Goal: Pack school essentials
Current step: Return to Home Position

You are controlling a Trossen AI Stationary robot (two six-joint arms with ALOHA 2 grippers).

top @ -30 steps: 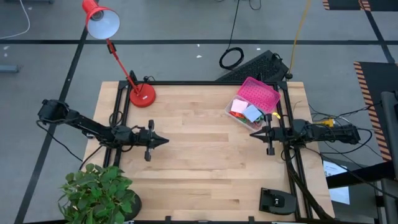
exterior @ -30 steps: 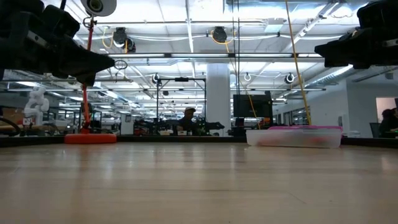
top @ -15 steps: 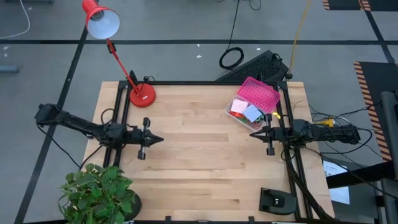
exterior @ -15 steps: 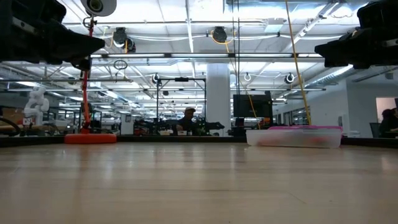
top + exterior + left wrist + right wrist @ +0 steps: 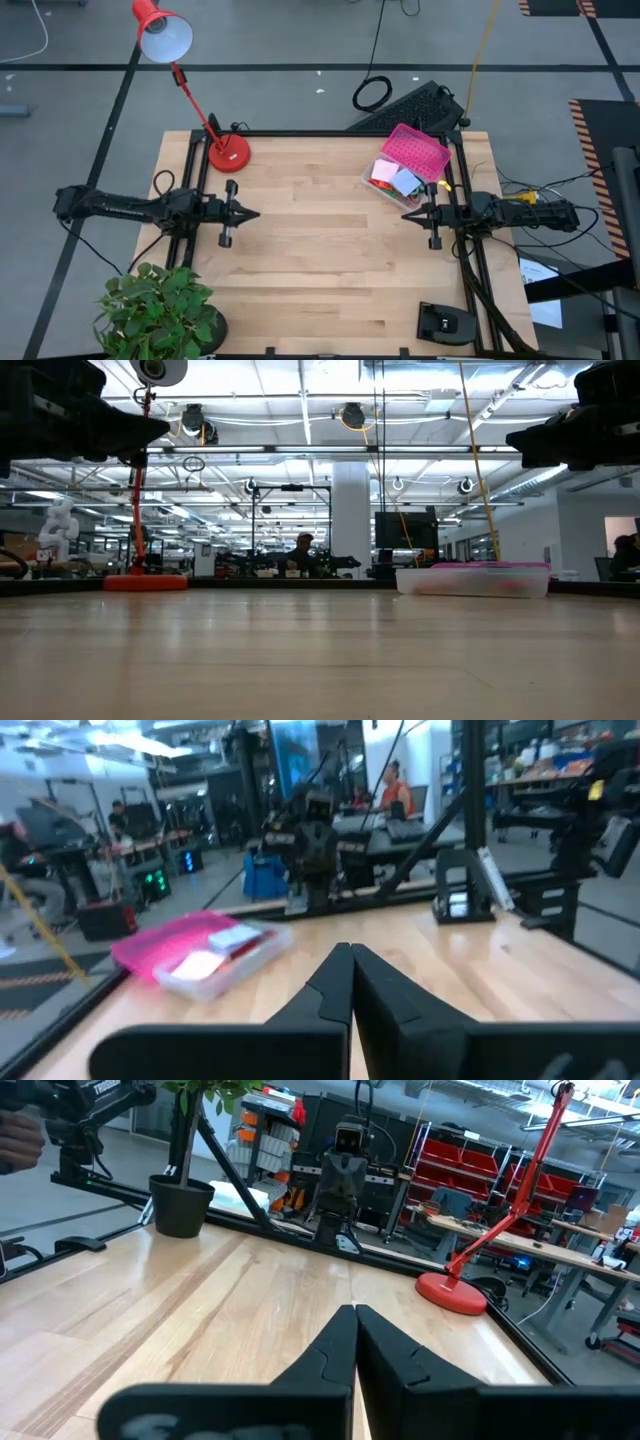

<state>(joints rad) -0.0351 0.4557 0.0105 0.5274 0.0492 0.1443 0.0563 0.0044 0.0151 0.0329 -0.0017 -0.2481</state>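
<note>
Wood grain of the tabletop (image 5: 330,270) fills the near half of the high view, bare apart from a small black device (image 5: 445,323) at about five o'clock and the leaves of a potted plant (image 5: 160,308) at about seven o'clock, just off the corner. Further in, across the middle, both arms are held high and level, pointing at each other from well apart. At nine o'clock the left gripper (image 5: 250,213) hovers just inside the black frame rail, and its own wrist view shows its fingers (image 5: 340,985) pressed together with nothing between them. At three o'clock the right gripper (image 5: 408,214) waits at the opposite rail, its fingers (image 5: 345,1345) likewise closed tight and empty. Beyond the right gripper, at about one o'clock, sits a clear plastic box (image 5: 400,180) with its pink lid (image 5: 416,150) tilted up along the far side; inside it the school essentials (image 5: 397,178) show as pink, pale and red pieces, too small to tell apart. At about eleven o'clock the round red base of a desk lamp (image 5: 228,153) rests on the far left corner, its shade leaning out past the edge. In the low view a person (image 5: 300,555) shows far behind the tabletop
</note>
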